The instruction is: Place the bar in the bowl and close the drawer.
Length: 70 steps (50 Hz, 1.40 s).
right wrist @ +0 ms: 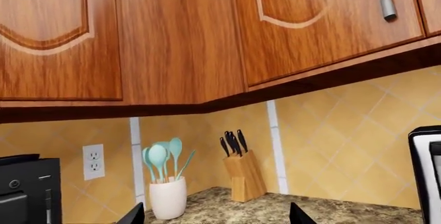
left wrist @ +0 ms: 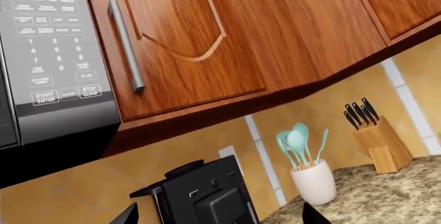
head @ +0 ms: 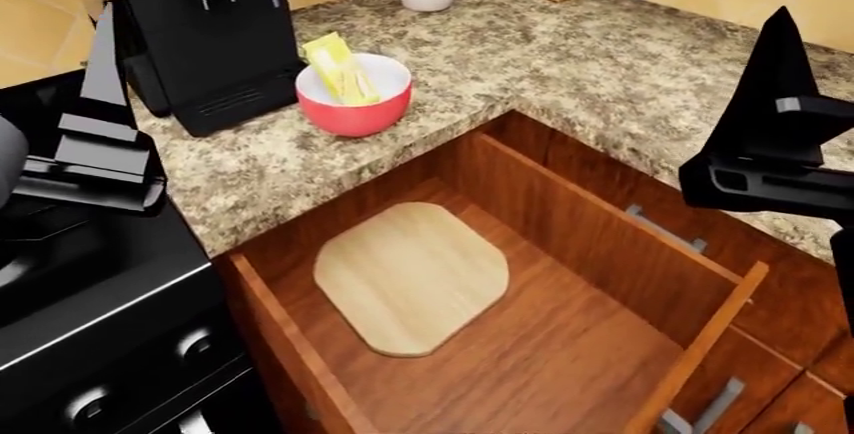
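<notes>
The yellow-wrapped bar (head: pixel 340 69) leans inside the red bowl (head: pixel 352 114) on the granite countertop (head: pixel 561 54), just beside the black coffee machine (head: pixel 214 24), while the drawer (head: pixel 587 244) below stands pulled wide out with a pale wooden board (head: pixel 411 276) lying flat on its floor. I hold my left gripper (head: pixel 100 104) raised over the black stove (head: pixel 80 294) and my right gripper (head: pixel 774 114) raised past the drawer's far side, both empty with fingers spread apart. My wrist cameras face the wooden wall cabinets (right wrist: pixel 179 33), the microwave (left wrist: pixel 48 53), a white jar of teal utensils (left wrist: pixel 311 175) and a knife block (left wrist: pixel 382 141).
</notes>
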Motion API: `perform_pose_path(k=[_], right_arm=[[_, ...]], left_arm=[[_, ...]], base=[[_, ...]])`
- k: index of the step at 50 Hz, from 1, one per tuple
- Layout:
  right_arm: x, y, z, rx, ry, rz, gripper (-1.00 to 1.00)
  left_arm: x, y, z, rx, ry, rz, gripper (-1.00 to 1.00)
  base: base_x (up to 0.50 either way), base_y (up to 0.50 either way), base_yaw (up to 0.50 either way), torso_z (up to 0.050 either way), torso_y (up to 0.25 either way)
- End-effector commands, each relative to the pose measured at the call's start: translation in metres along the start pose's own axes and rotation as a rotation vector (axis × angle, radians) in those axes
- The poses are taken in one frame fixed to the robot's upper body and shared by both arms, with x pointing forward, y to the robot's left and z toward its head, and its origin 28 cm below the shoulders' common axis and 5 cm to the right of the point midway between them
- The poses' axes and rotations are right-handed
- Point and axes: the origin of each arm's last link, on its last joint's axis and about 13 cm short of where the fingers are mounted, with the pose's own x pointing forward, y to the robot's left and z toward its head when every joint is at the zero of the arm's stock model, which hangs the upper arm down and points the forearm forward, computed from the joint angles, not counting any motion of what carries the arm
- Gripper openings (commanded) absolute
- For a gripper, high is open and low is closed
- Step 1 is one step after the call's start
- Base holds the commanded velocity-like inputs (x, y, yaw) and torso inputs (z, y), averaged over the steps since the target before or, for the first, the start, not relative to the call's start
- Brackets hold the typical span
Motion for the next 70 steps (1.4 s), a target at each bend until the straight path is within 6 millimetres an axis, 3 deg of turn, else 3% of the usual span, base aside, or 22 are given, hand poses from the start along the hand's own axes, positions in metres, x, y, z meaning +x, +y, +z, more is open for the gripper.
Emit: perform_pose_path(k=[1, 9, 19, 28, 51, 70], right_arm=[[-0.001, 0.001, -0.001, 0.003, 0.012, 0.01, 1.0], [0.001, 0.001, -0.002, -0.004, 0.014, 0.01, 1.0], [0.0, 0.001, -0.007, -0.001, 0.027, 0.013, 1.0], [-0.001, 0.0, -0.01, 0.005, 0.033, 0.016, 1.0], [-0.002, 0.001, -0.017, 0.008, 0.053, 0.017, 1.0], [-0.003, -0.001, -0.018, 0.002, 0.034, 0.0, 1.0]], left_arm=[[-0.001, 0.001, 0.0, 0.0, 0.002, 0.005, 1.0], [0.009, -0.001, 0.005, 0.013, -0.013, -0.029, 1.0], [0.053, 0.003, 0.011, -0.013, -0.036, -0.048, 1.0], [0.075, 0.009, 0.012, -0.025, -0.025, -0.032, 1.0], [0.07, 0.016, 0.014, -0.009, -0.024, -0.003, 1.0], [0.069, 0.014, 0.01, -0.008, -0.016, 0.003, 1.0]], base=[[0.0, 0.0, -0.39, 0.0, 0.0], [0.0, 0.0, -0.4, 0.0, 0.0], [0.0, 0.0, -0.4, 0.0, 0.0], [0.0, 0.0, -0.41, 0.0, 0.0], [0.0, 0.0, -0.41, 0.0, 0.0], [0.26, 0.12, 0.0, 0.0, 0.0]])
